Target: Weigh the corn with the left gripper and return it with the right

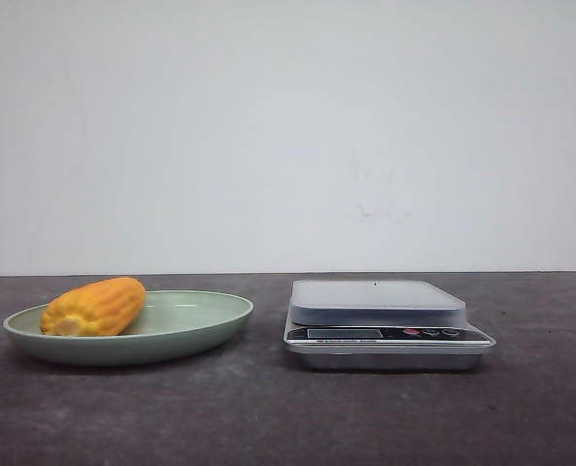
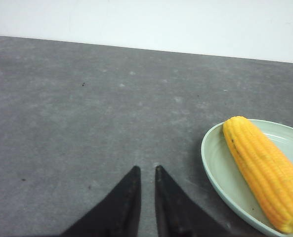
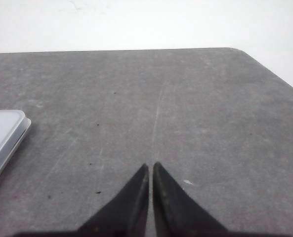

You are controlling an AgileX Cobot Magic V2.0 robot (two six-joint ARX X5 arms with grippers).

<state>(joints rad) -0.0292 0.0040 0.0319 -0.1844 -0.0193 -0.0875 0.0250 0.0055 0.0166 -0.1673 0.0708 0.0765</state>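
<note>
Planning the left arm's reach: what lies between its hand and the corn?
Only bare table and the plate's near rim lie between left hand and corn, per left wrist view.

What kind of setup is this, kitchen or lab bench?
Probably a lab test bench staged as a kitchen task: a bare dark grey tabletop against a blank white wall, holding only a pale green shallow plate with a yellow-orange corn cob and a silver digital kitchen scale.
</note>
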